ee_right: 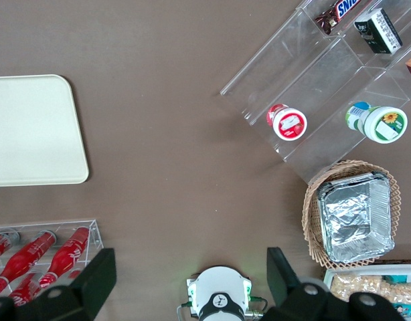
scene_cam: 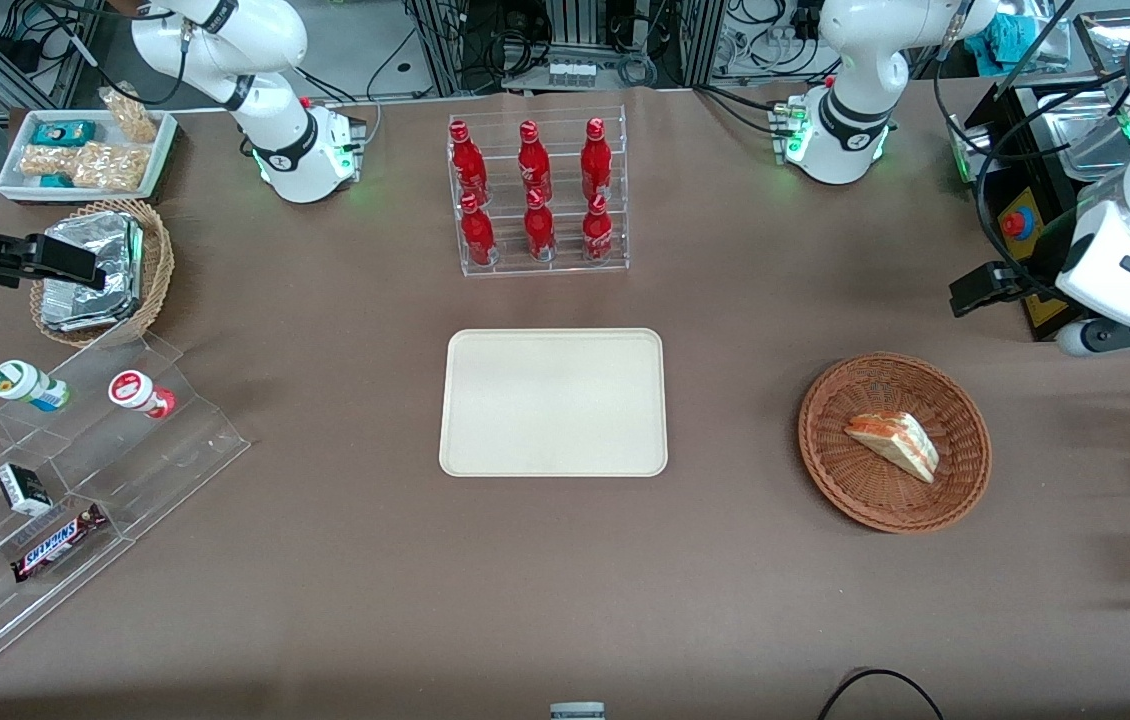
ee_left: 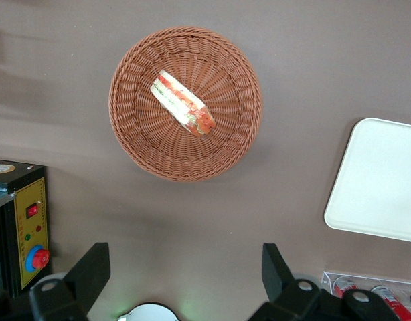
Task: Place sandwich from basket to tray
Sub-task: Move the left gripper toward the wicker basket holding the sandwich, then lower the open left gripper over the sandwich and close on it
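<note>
The sandwich (scene_cam: pixel 893 443), a white-bread wedge with orange-red and green layers, lies in the reddish-brown wicker basket (scene_cam: pixel 825 470) toward the working arm's end of the table. The cream-beige tray (scene_cam: pixel 553 400) lies flat at the table's middle, with nothing on it. The left gripper (scene_cam: pixel 983 290) hangs high above the table, farther from the front camera than the basket, open and holding nothing. In the left wrist view its fingers (ee_left: pixel 92 267) stand wide apart around the gripper's midpoint (ee_left: pixel 185 267), well short of the basket (ee_left: pixel 145 134), sandwich (ee_left: pixel 183 103) and tray (ee_left: pixel 383 180). The tray also shows in the right wrist view (ee_right: pixel 31 130).
A clear rack of red bottles (scene_cam: pixel 537 195) stands farther back than the tray. A black control box with a red button (scene_cam: pixel 1020 225) sits near the gripper. A stepped acrylic stand (scene_cam: pixel 75 480), a tan basket of foil packs (scene_cam: pixel 100 270) and a white snack tray (scene_cam: pixel 85 150) lie toward the parked arm's end.
</note>
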Available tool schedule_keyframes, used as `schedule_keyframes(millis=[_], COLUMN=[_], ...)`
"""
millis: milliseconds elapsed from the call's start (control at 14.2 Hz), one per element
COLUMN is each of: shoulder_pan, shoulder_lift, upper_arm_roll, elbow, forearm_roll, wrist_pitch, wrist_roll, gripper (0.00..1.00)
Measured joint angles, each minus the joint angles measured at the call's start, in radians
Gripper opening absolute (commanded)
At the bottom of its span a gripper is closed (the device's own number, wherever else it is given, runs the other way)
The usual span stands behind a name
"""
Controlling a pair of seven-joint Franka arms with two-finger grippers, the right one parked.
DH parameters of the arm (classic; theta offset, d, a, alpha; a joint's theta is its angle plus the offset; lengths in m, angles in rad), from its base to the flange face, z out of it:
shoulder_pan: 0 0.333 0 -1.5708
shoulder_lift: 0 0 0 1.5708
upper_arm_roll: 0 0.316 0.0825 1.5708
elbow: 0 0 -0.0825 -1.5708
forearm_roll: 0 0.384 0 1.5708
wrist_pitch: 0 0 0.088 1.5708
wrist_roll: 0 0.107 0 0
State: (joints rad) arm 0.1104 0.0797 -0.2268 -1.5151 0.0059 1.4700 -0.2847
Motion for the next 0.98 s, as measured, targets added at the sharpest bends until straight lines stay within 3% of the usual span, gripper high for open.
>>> schedule_keyframes(millis=[421,702,982], shoulder_pan=[0.0,0.01,0.065], shoulder_lift=[0.006,0.112,0.204], upper_arm_roll=[0.007,0.082,0.101], elbow=[0.001,-0.035,-0.217], forearm_roll=[0.002,0.003,0.001], wrist_pitch=[-0.001,0.023,0.364], wrist_roll=[-0.002,-0.002,-0.001], gripper=[1.0,1.0,1.0])
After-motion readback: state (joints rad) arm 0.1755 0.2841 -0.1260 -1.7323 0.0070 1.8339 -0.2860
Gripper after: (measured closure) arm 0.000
